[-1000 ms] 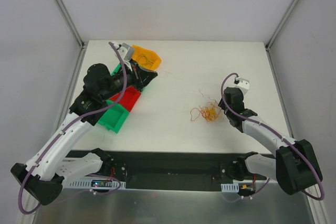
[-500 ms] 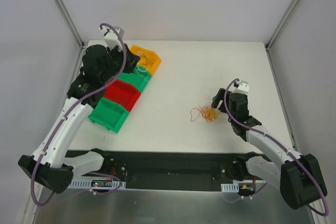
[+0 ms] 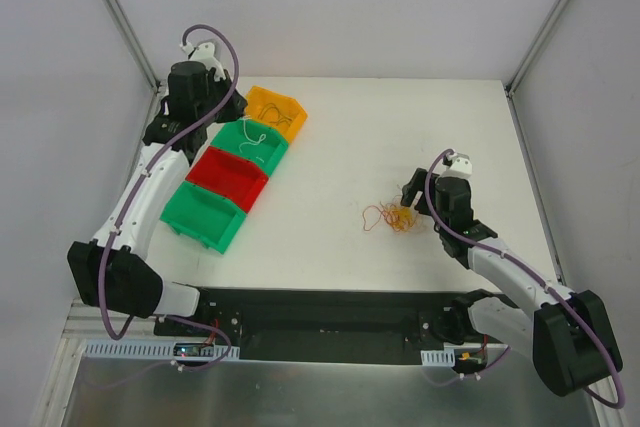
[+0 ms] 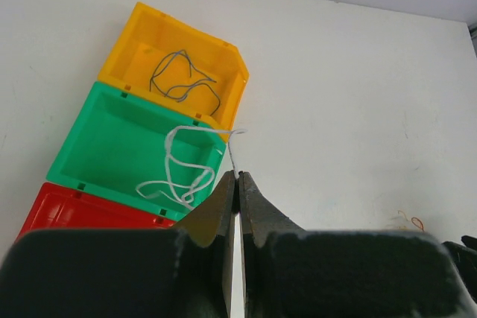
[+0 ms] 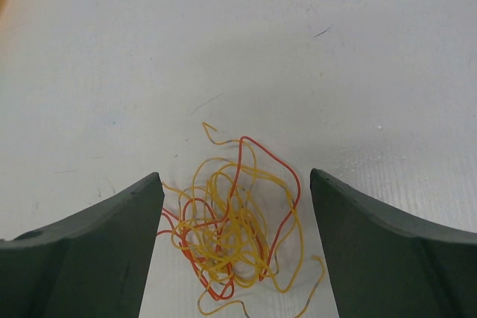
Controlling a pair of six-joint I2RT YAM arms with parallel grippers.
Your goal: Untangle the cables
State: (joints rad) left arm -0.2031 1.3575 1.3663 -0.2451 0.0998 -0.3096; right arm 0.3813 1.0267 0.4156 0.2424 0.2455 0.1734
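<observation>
Right claw (image 5: 235, 178): jaws wide apart, holding nothing, tips low over the table (image 3: 340, 127). Clump (image 3: 392, 215) lies right of table centre, just left of this claw in the top view. In the wrist view it sits squarely between the two fingers and runs on under the wrist, out of the bottom of the frame. Neither finger touches it as far as I can see.

The relation that matters is that the clump is already centred in the gap, so the next move looks like a short reach and close rather than a re-aim. There's no real long axis. It's roughly round, a bit longer along the reach direction. The red strand (image 5: 287, 176) loops along its outer right edge and a yellow hooked end pokes out the far side. I'd go for one of those rather than the dense middle, since pinching the core likely lifts the whole knot.

Left claw (image 4: 237, 176): jaws fully together, raised at far left above the bins, well apart from the clump. So the right arm is far nearer.

White wire (image 4: 168, 156) lies in the green bin (image 4: 112, 139). One strand crosses the rim and runs up to the left tips; can't tell if it's pinched. Dark wire (image 4: 182, 83) is in the yellow bin (image 4: 235, 87).
</observation>
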